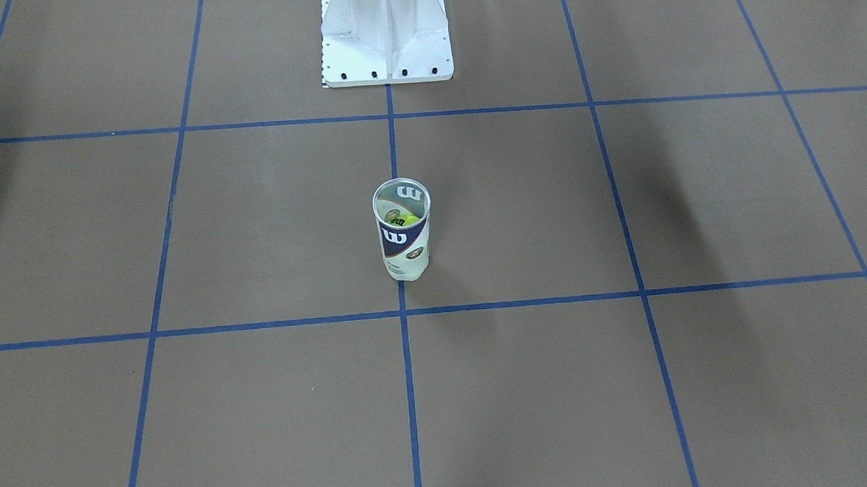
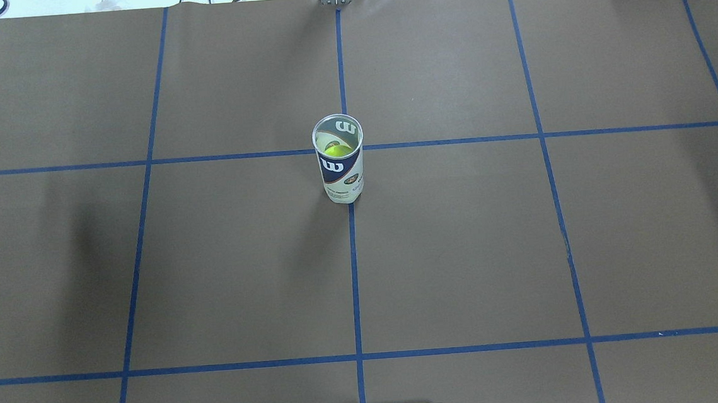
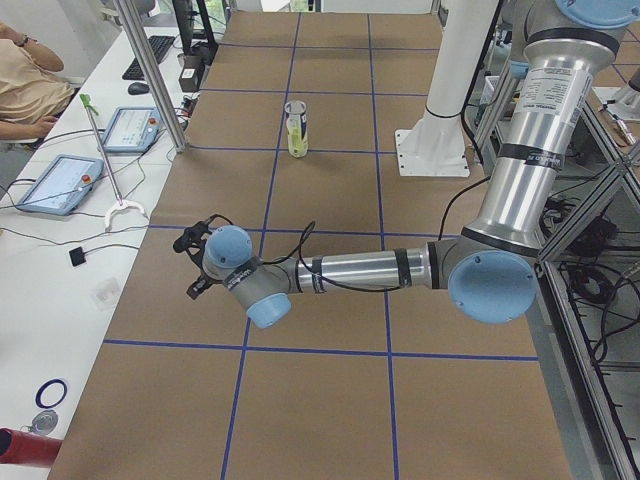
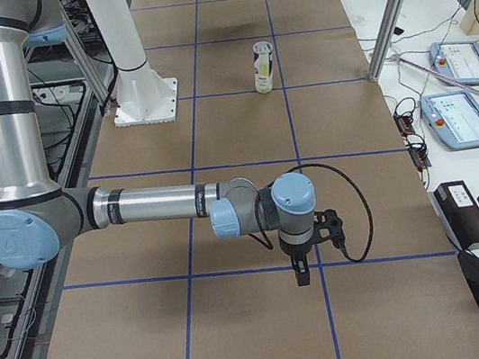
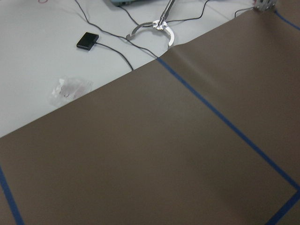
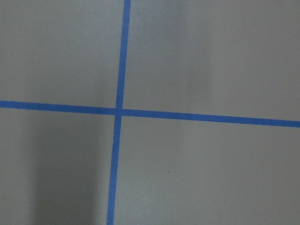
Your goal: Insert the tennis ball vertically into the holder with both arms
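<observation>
Currently the holder (image 2: 341, 171) stands upright at the middle of the table (image 2: 463, 251), on the centre blue tape line (image 2: 354, 277), mouth open upward. The tennis ball (image 2: 336, 150) sits inside it, seen through the rim in both the overhead and front views.

Surroundings: the white pedestal base (image 1: 386, 45) is at top centre of the front view, well apart from the holder. In the left side view a white bench (image 3: 60, 290) runs along the frame's left edge, with two tablets (image 3: 60, 185), a hooked white tool (image 3: 125, 210), loose cables and a seated person (image 3: 30, 70) at upper left. The left wrist view shows a small black box (image 5: 87, 41) and a crumpled plastic bag (image 5: 70, 89) on that bench.

Surface: brown paper gridded with blue tape; soft shadows fall across it. The right wrist view shows only a tape crossing.

Arms: the left arm (image 3: 360, 270) reaches low across the near end of the left side view, left gripper (image 3: 197, 265) by the bench-side edge. The right arm (image 4: 152, 204) does likewise in the right side view, right gripper (image 4: 301, 270) pointing down. Both are well apart from the holder. Finger state: both open.

Open room: bare brown paper lies around the holder on every side.
</observation>
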Controlling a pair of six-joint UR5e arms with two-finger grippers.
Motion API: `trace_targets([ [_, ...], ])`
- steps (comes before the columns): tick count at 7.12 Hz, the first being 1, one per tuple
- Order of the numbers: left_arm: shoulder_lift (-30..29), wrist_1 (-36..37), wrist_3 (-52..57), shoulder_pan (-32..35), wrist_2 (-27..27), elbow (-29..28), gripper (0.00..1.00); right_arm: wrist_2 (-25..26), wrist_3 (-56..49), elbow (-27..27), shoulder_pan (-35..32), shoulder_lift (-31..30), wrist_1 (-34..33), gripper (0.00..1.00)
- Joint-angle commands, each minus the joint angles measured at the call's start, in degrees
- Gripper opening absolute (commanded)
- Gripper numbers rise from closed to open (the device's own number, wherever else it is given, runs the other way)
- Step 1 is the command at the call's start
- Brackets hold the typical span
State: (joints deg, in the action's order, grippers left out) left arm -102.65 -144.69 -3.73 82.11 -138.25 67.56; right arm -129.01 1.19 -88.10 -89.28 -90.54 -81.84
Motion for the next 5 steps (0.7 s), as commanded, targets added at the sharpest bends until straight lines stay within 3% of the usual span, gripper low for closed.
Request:
trace_targets([
  [1, 1.14, 13.14, 11.85, 1.90, 0.52, 0.47, 0.99, -0.01, 0.04, 0.90, 0.07, -0.07, 0.01, 1.00],
  [5, 1.32, 36.17, 16.29, 3.06, 3.59, 10.46, 0.99, -0.01, 0.48, 1.00, 0.07, -0.07, 0.02, 1.00],
])
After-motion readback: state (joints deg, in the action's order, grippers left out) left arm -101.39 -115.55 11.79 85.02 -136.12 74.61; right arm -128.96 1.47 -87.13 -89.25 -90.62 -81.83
